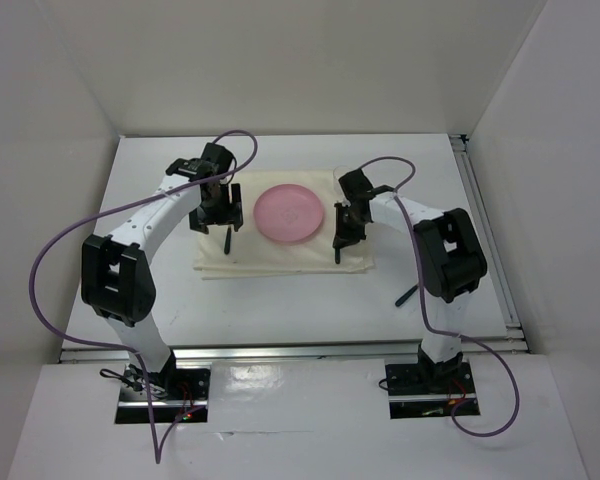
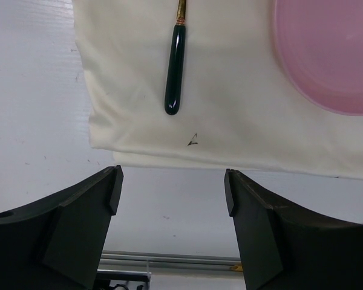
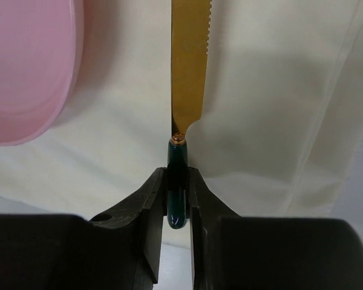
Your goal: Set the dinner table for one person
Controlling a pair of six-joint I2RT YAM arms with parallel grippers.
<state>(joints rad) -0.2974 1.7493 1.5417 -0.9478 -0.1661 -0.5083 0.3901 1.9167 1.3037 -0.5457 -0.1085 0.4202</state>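
Place setting under way: the right gripper (image 3: 178,188) pinches the dark green handle of a gold-bladed knife (image 3: 189,60) beside a round pink plate (image 1: 291,213) on the matte white dinner table (image 1: 280,305).

The plate sits in the middle of a cream cloth mat (image 1: 280,262) spread on the tabletop, which stretches ahead of both arm bases with silver rails along its near and right edges. The knife points away along the plate's right side; whether it touches the cloth cannot be told. The left gripper (image 2: 172,190), jaws spread and empty, hangs over the mat's left part, where a dark green-handled utensil (image 2: 175,72) lies left of the plate.
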